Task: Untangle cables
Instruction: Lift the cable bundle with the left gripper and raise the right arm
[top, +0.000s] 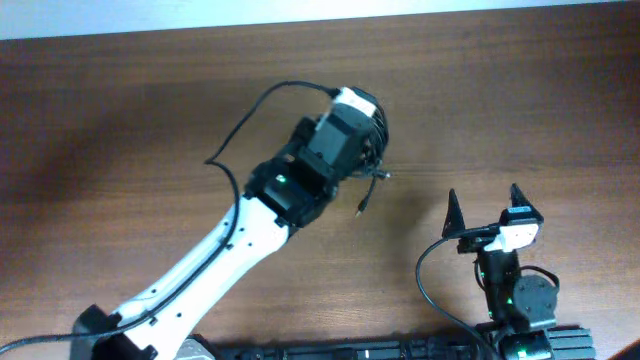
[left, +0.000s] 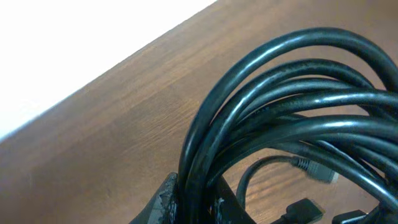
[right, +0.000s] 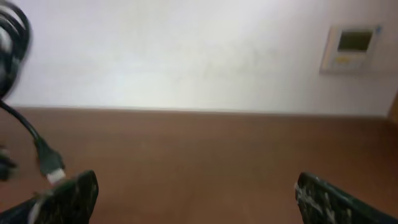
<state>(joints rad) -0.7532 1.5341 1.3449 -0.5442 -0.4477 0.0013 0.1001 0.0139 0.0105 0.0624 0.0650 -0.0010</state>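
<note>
The cables (left: 292, 93) are a coiled bundle of thin black cords, and my left gripper (left: 200, 202) is shut on several strands of the coil. A grey-tipped plug (left: 314, 169) and a black plug (left: 303, 211) hang inside the loop. In the overhead view the left gripper (top: 370, 148) holds the bundle (top: 377, 172) over mid-table, with one plug end (top: 362, 207) dangling toward the wood. My right gripper (top: 483, 203) stands open near the front right, apart from the bundle, with nothing between its fingers (right: 74, 193). From the right wrist a hanging plug (right: 48, 167) shows at far left.
The brown wooden table (top: 120, 120) reaches back to a white wall. A wall panel (right: 354, 45) shows at upper right in the right wrist view. The left arm's own black wire (top: 245, 120) arcs beside its wrist. A black base rail (top: 400, 350) runs along the front edge.
</note>
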